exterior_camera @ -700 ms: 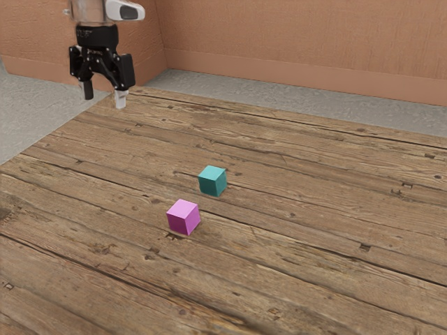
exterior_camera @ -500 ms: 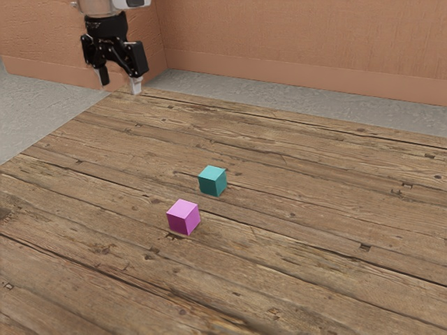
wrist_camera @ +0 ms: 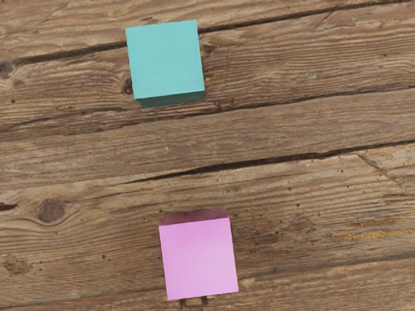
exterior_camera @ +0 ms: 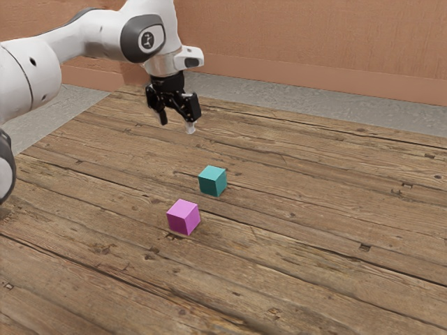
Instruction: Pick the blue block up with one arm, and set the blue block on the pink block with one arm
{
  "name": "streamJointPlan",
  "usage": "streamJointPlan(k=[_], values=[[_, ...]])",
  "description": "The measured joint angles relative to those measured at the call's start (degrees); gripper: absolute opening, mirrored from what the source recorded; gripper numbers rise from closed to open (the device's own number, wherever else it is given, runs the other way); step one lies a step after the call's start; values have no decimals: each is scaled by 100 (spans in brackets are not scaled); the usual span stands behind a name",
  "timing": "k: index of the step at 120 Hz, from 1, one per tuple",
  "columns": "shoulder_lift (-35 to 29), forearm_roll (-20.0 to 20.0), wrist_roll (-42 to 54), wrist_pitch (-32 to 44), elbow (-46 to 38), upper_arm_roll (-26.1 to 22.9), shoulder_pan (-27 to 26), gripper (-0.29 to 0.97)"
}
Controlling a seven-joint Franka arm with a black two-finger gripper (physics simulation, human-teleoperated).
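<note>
On the desk (exterior_camera: pixel 335 209): blue block (exterior_camera: pixel 211 181) lying flat, near the pink block (exterior_camera: pixel 184 216), not touching. Probably light, rigid, smooth-faced; best pinched square across two opposite sides. Jaws apart and empty, seemingly, though small in the exterior view; hanging above the planks beyond the blue block. Against the earlier frames: swung in from the exterior view's upper left, lower and closer; blocks unmoved.

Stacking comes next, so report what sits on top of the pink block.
Nothing rests on the small pink cube; its top face is bare. The teal-blue cube stands apart on the wooden plank table. The pink cube's underside is hidden against the planks.
</note>
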Motion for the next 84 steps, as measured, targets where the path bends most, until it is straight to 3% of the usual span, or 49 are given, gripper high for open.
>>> streamJointPlan(k=[40, 68, 84], values=[[1697, -94, 30, 1236, 384, 81, 16, 68], [1960, -148, 46, 1852, 755, 167, -19, 68], [2716, -149, 61, 1941, 1692, 191, -22, 68]])
